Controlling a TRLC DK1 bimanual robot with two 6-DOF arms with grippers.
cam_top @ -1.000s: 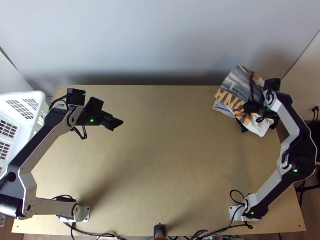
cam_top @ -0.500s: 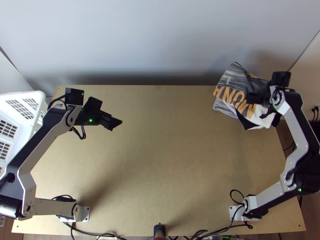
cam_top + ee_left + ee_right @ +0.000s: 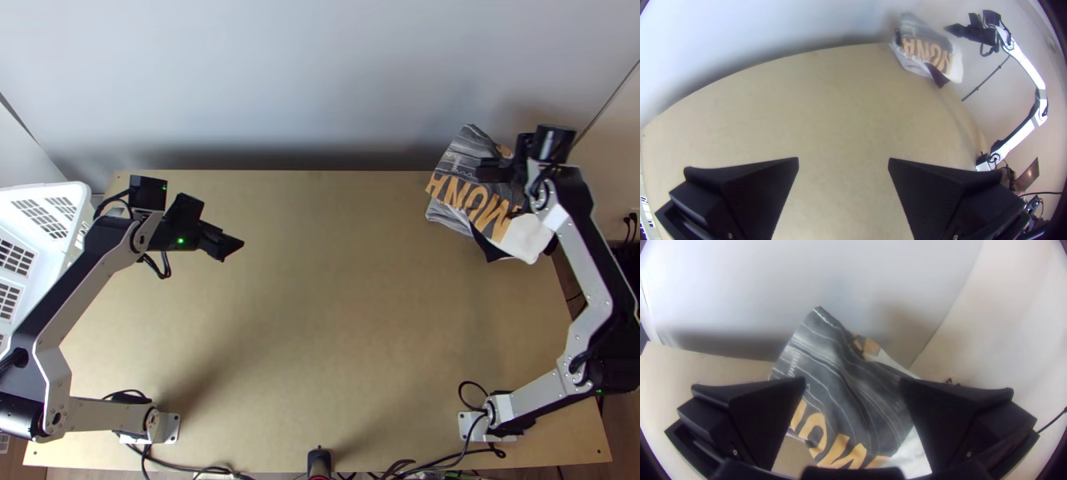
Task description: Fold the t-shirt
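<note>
Shirt (image 3: 490,206) at about two o'clock on the wooden table (image 3: 320,296), looking down in the top view with twelve at the far wall (image 3: 320,72): a crumpled heap of grey and white cloth, big orange letters across it, a dark bit poking out on the near side. The right gripper (image 3: 483,170) is right there at two o'clock too, over the far part of the heap, black against the grey. Over at ten o'clock, well apart from the cloth, the left gripper (image 3: 237,245) points in toward the middle of the table, and a white basket (image 3: 40,192) sits past the edge around nine.

Left wrist view next: that gripper (image 3: 843,160) has its two black fingers wide apart with plain tabletop in the gap. Well beyond their tips is the shirt, in the table's two o'clock corner, letters facing up, the other arm's gripper close by it.

In the right wrist view, that gripper (image 3: 852,381) is spread wide as well. Here the shirt fills much of the gap and runs on past the tips, its striped grey part creased, with white cloth by one finger. I can't tell whether either finger touches it.
</note>
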